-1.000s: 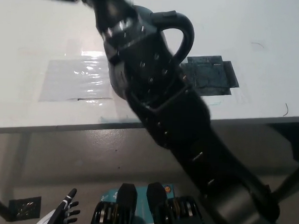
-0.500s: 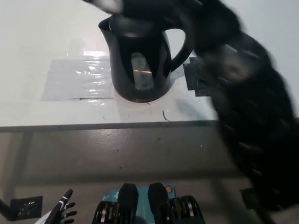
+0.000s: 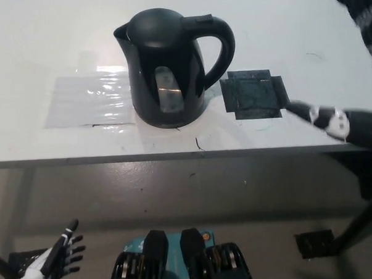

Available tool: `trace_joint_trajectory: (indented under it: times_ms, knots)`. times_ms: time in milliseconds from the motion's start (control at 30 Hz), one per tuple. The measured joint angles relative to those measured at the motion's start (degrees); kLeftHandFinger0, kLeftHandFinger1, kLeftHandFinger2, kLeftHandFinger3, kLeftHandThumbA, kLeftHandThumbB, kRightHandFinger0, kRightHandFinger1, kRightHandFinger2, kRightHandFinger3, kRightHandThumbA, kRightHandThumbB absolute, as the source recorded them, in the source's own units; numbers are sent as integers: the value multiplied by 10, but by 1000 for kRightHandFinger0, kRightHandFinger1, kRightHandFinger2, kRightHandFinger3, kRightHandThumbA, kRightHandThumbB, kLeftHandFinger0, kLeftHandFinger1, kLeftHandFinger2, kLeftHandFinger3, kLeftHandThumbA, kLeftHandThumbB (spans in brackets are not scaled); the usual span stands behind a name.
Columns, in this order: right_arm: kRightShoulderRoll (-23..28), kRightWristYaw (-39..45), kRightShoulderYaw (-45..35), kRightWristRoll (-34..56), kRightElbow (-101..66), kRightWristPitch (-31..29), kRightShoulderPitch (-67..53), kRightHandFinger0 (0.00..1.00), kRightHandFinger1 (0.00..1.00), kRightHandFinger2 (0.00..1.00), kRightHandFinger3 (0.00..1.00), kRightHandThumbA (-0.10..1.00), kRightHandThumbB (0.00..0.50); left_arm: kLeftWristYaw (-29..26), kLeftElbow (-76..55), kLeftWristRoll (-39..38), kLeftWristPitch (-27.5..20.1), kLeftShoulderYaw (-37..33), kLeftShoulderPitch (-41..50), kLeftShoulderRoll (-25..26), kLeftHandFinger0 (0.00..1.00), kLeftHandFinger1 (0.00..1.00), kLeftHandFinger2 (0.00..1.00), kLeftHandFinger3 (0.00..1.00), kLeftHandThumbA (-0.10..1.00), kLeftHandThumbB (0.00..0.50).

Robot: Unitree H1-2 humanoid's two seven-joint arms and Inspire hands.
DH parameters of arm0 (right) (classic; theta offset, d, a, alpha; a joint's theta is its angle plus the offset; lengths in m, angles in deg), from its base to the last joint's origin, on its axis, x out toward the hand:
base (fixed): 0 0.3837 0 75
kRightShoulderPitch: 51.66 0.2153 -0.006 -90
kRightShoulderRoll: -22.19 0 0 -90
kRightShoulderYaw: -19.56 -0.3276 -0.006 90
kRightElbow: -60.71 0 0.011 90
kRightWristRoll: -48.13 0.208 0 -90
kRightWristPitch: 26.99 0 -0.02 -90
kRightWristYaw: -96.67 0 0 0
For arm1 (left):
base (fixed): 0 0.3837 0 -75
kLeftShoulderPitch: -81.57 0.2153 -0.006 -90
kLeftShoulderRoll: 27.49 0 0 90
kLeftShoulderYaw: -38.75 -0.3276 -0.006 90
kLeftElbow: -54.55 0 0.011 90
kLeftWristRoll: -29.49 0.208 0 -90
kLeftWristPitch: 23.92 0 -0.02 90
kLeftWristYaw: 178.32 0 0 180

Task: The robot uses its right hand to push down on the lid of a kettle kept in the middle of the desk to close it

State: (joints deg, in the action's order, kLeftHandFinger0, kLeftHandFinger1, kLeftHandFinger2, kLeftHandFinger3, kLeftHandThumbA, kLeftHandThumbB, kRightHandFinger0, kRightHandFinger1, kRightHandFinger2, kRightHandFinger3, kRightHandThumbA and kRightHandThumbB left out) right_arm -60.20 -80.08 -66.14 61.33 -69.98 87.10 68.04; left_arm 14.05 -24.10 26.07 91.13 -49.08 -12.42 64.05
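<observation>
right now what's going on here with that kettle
A black kettle stands on the white desk, and its lid looks closed. Nothing is touching it. The robot's black right hand is off to the right by the desk edge, clear of the kettle, beside a dark tape patch; its fingers are too blurred to read. The white left hand rests low at the lower left, open and holding nothing.

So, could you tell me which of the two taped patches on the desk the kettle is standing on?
The kettle stands on the edge of the shiny clear patch at picture left. The dark square patch lies bare beside the handle, at picture right.
</observation>
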Motion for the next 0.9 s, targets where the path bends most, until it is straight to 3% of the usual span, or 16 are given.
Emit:
trace_joint_trajectory:
  times_ms: [67, 100, 300, 467, 567, 700, 800, 900]
  knots:
    - [-1, 6, -2, 3, 1, -2, -32, 1000, 1000, 1000, 1000, 912, 50, 0, -1, -2, 0, 10, 1, 0, 1000, 1000, 1000, 1000, 1000, 50]
    - [-1, 10, -3, 4, 3, -5, -51, 1000, 1000, 1000, 1000, 860, 72, 0, -1, -3, 0, 15, 3, 0, 1000, 1000, 1000, 1000, 1000, 63]
    - [-7, 19, -8, -5, 37, -31, -172, 1000, 1000, 1000, 1000, 807, 5, 0, -1, -8, 0, 24, 14, 0, 1000, 1000, 1000, 1000, 1000, 69]
    - [-20, 22, -11, -23, 109, -72, -243, 1000, 1000, 1000, 1000, 747, 0, 0, -1, -10, 1, 25, 15, 0, 1000, 1000, 1000, 1000, 1000, 73]
    - [-31, 23, -11, -31, 161, -99, -265, 1000, 1000, 1000, 1000, 604, 0, 0, -1, -10, 1, 25, 14, 0, 1000, 1000, 1000, 1000, 1000, 62]
    - [-42, 23, -16, -38, 226, -132, -282, 1000, 1000, 1000, 1000, 514, 0, 0, -1, -10, 1, 25, 14, 0, 1000, 1000, 1000, 1000, 1000, 46]
    - [-48, 23, -19, -42, 277, -155, -285, 1000, 1000, 1000, 1000, 512, 0, 0, -1, -10, 1, 25, 14, 0, 1000, 1000, 1000, 1000, 1000, 56]
    - [-56, 22, -26, -48, 347, -187, -286, 1000, 1000, 1000, 1000, 426, 0, 0, 0, -10, 1, 25, 14, 0, 1000, 1000, 1000, 1000, 1000, 68]
